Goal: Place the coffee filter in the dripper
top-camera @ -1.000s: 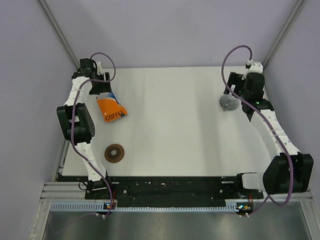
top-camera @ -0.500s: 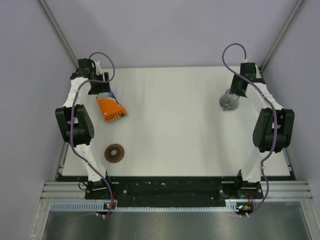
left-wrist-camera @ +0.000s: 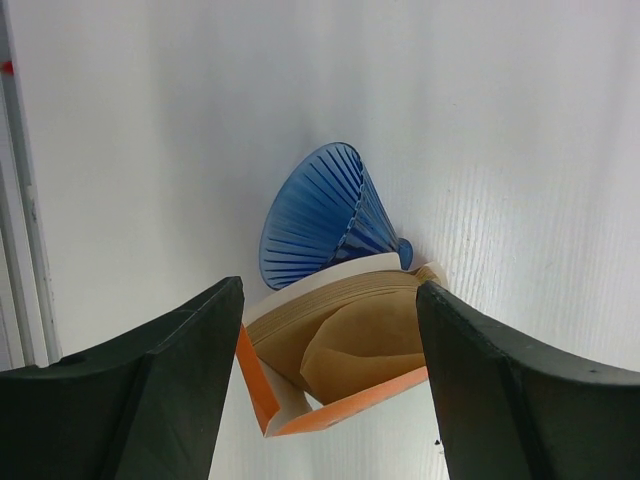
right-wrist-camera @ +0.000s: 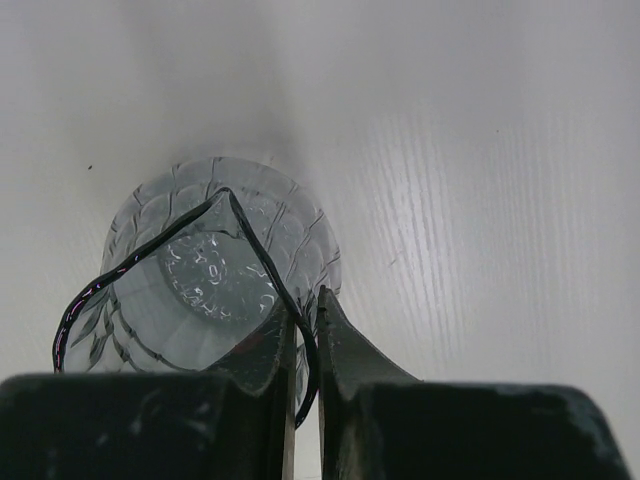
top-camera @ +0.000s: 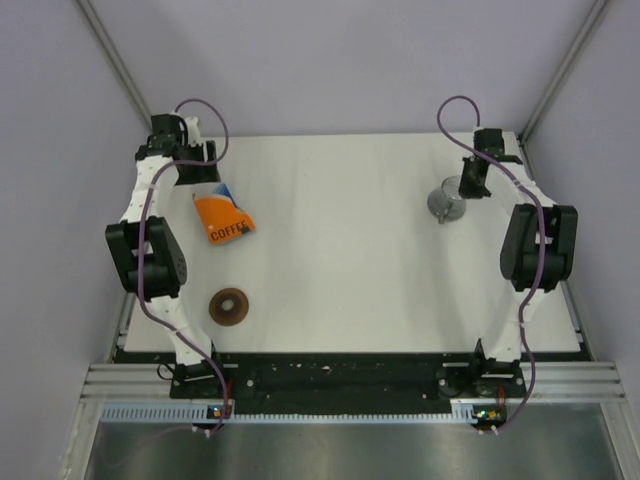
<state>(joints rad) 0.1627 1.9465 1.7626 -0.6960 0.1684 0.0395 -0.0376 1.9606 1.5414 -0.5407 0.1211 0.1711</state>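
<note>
Early going, by the look of it, with no placing done. Find the coffee filter [left-wrist-camera: 350, 335] at ten o'clock on the worktop [top-camera: 340, 250], tan paper tucked in the open mouth of the orange pack [top-camera: 222, 217], seemingly one of a stack and not yet drawn out. Note the dripper, a blue ribbed cone [left-wrist-camera: 320, 215] with no paper in it, lying on its side, touching the pack at its twelve o'clock end. Look to eight o'clock for a brown ring, sitting at six o'clock from the pack, near but apart. See the left tool [left-wrist-camera: 330, 295] hanging over the pack's mouth, fingers wide apart, gripping nothing. Turn to two o'clock for the right tool [right-wrist-camera: 306, 308], pinched shut on the wall of the clear cup [right-wrist-camera: 200, 270], well apart from the rest and of no plain use to the job. Left to do, judging by this: close on a single filter, pull it free of the pack, carry it toward twelve o'clock, settle it point-down in the dripper, let go. Watch for lifting several sheets at once, or dragging the pack along
</note>
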